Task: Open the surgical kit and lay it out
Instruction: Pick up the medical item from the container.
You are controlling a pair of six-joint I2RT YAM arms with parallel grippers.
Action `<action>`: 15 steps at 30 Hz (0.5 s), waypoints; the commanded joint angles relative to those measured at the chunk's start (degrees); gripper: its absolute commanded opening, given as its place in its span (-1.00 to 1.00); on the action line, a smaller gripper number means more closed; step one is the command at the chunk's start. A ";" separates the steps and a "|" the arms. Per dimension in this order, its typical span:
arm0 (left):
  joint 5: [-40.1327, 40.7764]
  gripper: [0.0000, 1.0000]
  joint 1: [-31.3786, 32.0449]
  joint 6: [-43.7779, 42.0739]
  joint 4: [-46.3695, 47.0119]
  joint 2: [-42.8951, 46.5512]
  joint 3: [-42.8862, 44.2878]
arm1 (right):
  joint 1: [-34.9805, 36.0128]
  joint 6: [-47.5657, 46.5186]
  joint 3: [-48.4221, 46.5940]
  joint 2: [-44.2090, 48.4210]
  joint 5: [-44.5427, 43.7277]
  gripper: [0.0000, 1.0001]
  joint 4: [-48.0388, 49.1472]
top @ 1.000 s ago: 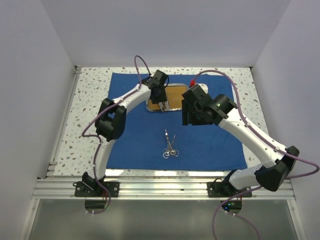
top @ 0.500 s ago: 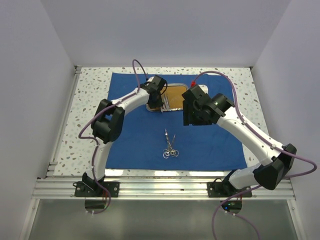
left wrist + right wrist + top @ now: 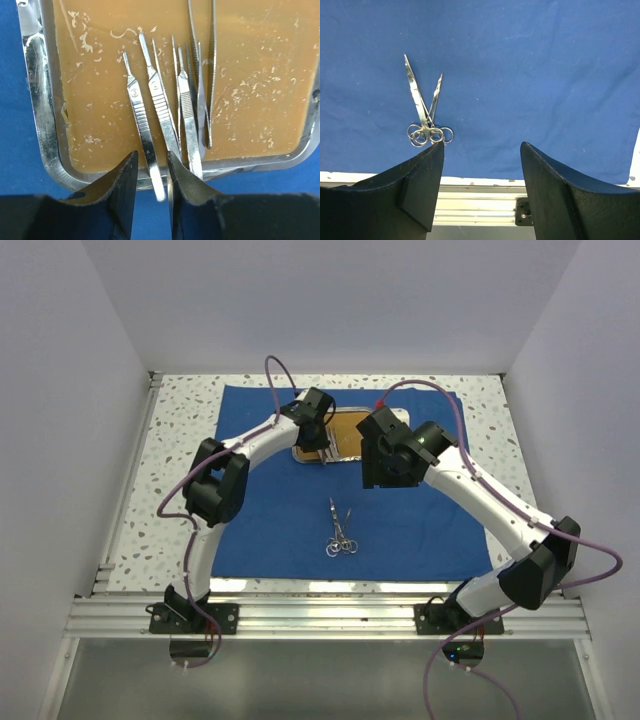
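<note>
The royal-blue cloth (image 3: pixel 260 530) lies spread flat on the table. On its far part stands the steel tray (image 3: pixel 45 125) with an orange-brown floor, holding two flat silver handles (image 3: pixel 142 130), a third one (image 3: pixel 187 120) and long tweezers (image 3: pixel 202 60). My left gripper (image 3: pixel 322 453) is at the tray's near rim. Its jaws (image 3: pixel 151 172) stand narrow on either side of the leftmost handle's end, and a gap shows on both sides. Ring-handled scissors and forceps (image 3: pixel 340 530) lie crossed on the cloth. My right gripper (image 3: pixel 385 478) hangs open and empty over the cloth, with the ring-handled pair (image 3: pixel 425 107) to its left.
A speckled tabletop (image 3: pixel 170 460) borders the cloth. An aluminium rail (image 3: pixel 320 615) runs along the near edge and also shows in the right wrist view (image 3: pixel 480 192). White walls close in on three sides. Purple cables loop above both arms.
My left gripper has narrowed its jaws and settled at the tray's near rim around a handle end. The right arm has shifted slightly left and farther back.
</note>
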State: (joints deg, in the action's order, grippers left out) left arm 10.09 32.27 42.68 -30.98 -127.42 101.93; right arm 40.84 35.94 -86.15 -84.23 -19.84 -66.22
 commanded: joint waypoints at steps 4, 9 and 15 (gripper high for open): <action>-0.16 -0.34 -0.19 -1.01 0.14 -1.78 5.29 | -0.50 -0.35 -2.71 -0.85 -0.12 0.31 -0.14; 2.56 -0.38 -0.19 -0.14 -3.55 -2.66 6.53 | -1.55 -0.79 -2.62 -1.20 0.41 0.31 -0.05; 4.42 -0.41 -0.28 0.48 -1.54 0.67 1.52 | -2.69 -0.96 -1.13 -1.12 1.38 0.31 0.65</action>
State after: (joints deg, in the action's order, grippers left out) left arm 12.10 32.27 42.50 -33.39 -129.67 105.54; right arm 38.68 35.75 -86.54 -85.23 -19.49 -66.19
